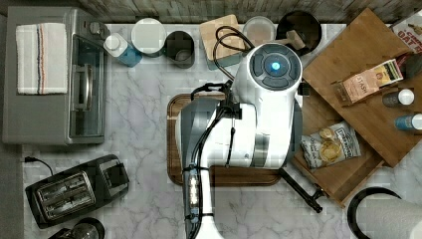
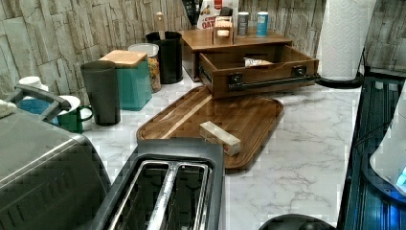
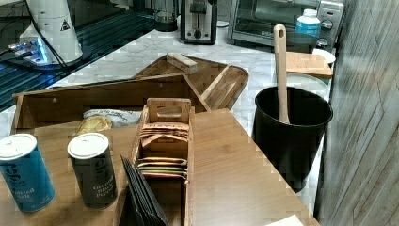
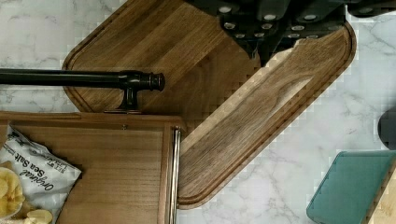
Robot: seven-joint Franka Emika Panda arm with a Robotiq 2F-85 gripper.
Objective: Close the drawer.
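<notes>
Visibly open, rectangular wood-grain drawer [image 2: 258, 72], black bar-handle [image 4: 79, 78].

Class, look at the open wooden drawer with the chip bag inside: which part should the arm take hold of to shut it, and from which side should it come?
Grip the black bar handle across the front of the drawer, coming from the counter side in front. The bar stands off the front panel on two posts, leaving a gap for fingers, and from there a push likely sends the drawer back under the wooden top panel.
</notes>
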